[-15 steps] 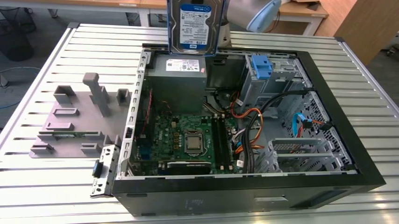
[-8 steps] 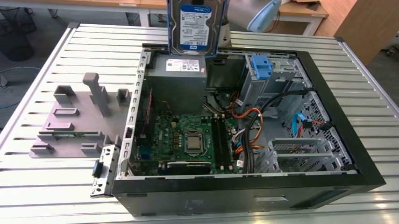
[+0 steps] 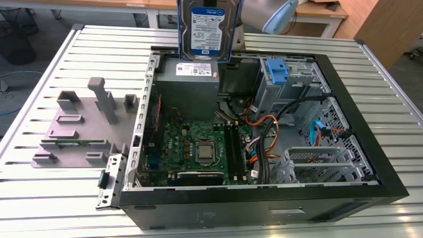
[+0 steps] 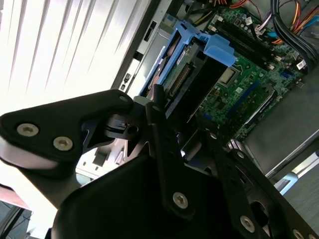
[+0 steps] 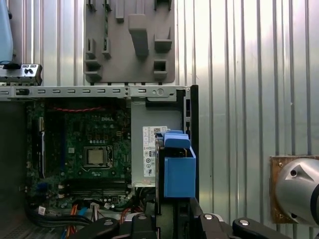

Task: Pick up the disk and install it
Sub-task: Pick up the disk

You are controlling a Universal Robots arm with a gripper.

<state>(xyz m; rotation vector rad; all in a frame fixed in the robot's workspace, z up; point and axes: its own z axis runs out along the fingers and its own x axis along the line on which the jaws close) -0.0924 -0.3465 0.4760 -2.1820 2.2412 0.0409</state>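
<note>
The disk (image 3: 208, 29) is a silver-grey hard drive with a white and blue label in a blue plastic carrier. It hangs upright in the air above the far side of the open computer case (image 3: 264, 201), just over the grey power-supply box (image 3: 188, 82). In both wrist views my gripper (image 4: 184, 132) (image 5: 174, 221) is shut on the disk (image 4: 192, 74) (image 5: 178, 169), its black fingers (image 4: 162, 129) clamped on the drive's end. The carrier's blue tab (image 4: 219, 50) is at its upper end, near my gripper.
Inside the case lie the motherboard (image 3: 198, 148), orange and black cables (image 3: 264, 134), a drive bay with a blue tab (image 3: 278, 72) and a metal cage (image 3: 317, 158). A grey fixture plate (image 3: 82, 124) with pegs rests on the slatted metal table (image 3: 39, 198), on the exterior view's left.
</note>
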